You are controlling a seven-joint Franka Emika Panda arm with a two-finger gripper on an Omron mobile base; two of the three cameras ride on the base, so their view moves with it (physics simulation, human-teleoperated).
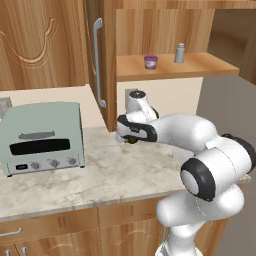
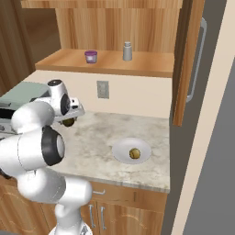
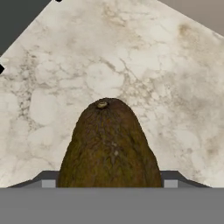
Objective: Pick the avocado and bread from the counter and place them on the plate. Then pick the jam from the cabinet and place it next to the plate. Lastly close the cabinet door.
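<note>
Avocado (image 3: 109,146) is sitting between our end effector's (image 2: 69,121) fingers, gripped well above the desk (image 1: 125,170). We are aiming to keep it clear, carrying it right to the plate (image 2: 120,149), beside the bread (image 2: 134,153), releasing low.

Toaster oven (image 1: 42,137) on counter (image 1: 100,177), left of left base frame. Pincer (image 1: 131,140) at frame centre over counter, avocado (image 1: 132,140) between its fingers, right of oven. Cabinet door (image 1: 100,60) stands open above, at upper centre. Jam (image 1: 150,62) and shaker bottle (image 1: 179,53) on cabinet shelf (image 1: 170,67), upper right, jam left of bottle. In right base view, plate (image 2: 120,153) on counter at centre-right, bread (image 2: 134,153) on plate.
</note>
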